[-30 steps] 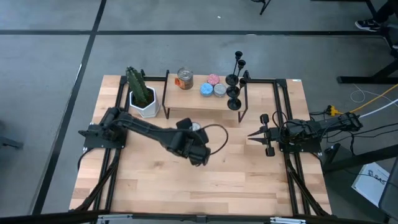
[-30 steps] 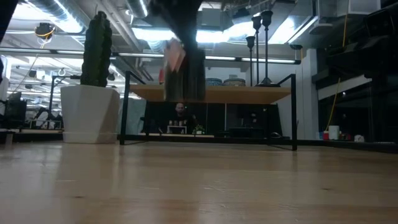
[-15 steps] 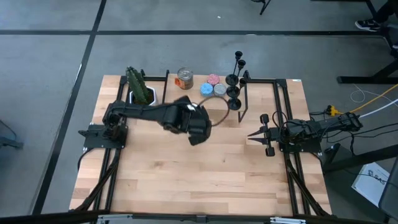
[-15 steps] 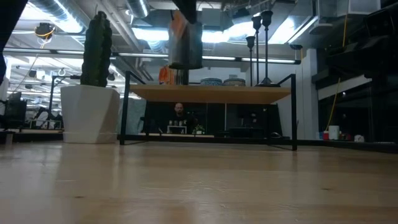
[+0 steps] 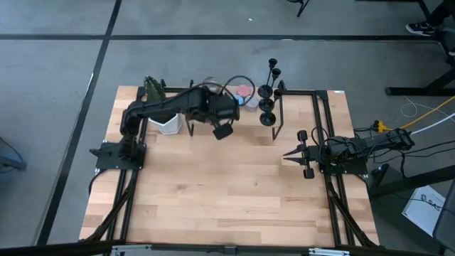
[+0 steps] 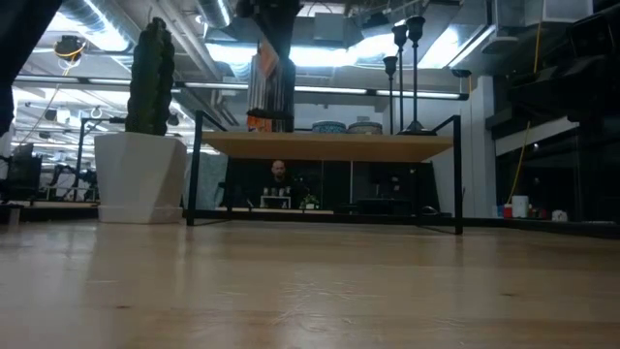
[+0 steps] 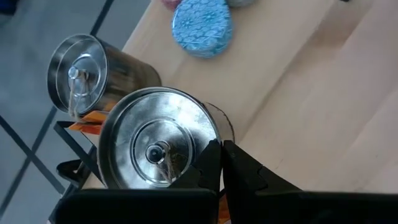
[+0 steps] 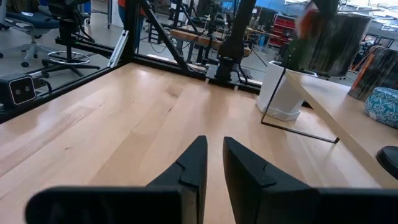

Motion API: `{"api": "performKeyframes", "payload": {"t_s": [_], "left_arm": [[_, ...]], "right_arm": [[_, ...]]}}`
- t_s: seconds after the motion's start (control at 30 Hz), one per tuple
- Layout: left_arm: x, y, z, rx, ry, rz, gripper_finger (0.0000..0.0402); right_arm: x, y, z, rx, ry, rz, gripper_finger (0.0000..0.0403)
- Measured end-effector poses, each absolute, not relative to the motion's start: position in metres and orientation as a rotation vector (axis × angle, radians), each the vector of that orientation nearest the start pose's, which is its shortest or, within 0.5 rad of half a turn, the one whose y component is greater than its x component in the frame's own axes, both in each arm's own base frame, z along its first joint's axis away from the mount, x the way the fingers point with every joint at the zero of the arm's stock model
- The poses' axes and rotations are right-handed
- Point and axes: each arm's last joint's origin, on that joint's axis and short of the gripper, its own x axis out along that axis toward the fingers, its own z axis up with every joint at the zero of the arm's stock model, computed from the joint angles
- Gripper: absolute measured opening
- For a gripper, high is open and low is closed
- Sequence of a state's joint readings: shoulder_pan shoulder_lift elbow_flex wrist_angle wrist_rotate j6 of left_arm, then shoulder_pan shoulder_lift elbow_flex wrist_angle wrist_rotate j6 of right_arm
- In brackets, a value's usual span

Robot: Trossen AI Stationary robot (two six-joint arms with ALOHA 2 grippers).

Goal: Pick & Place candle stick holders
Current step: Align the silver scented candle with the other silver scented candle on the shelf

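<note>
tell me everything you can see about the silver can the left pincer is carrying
The silver can is a shiny metal cylinder with a ringed, knobbed lid and an orange label low on its side. The left pincer, shut, grips its rim. The low view shows it upright in the air just above the raised wooden shelf, next to a second, similar can.

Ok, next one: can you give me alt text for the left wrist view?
The left claw carries a shiny silver tin over a light wooden shelf, its dark fingers meeting at the tin's side. A second silver tin stands on the shelf beyond it, and a small round tin with a blue flowered lid lies farther along.
</note>
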State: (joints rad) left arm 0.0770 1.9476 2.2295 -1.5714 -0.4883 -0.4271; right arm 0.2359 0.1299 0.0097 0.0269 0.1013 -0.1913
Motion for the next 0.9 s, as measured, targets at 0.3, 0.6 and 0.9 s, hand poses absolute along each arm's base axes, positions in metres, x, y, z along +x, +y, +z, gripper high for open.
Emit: {"api": "performKeyframes", "payload": {"t_s": [0.3,0.6,0.9], "left_arm": [[0.356,0.066,0.384,-0.153,1.161,0.761,0.0002],[0.355,0.072,0.384,-0.165,1.163,0.770,0.0002],[0.355,0.074,0.383,-0.187,1.172,0.753,0.0002]], "right_arm": [[0.103,0.022,0.159,-0.207,0.079,0.143,0.0054],[0.103,0.022,0.159,-0.207,0.079,0.143,0.0054],[0.103,0.022,0.159,-0.207,0.079,0.143,0.0054]]}}
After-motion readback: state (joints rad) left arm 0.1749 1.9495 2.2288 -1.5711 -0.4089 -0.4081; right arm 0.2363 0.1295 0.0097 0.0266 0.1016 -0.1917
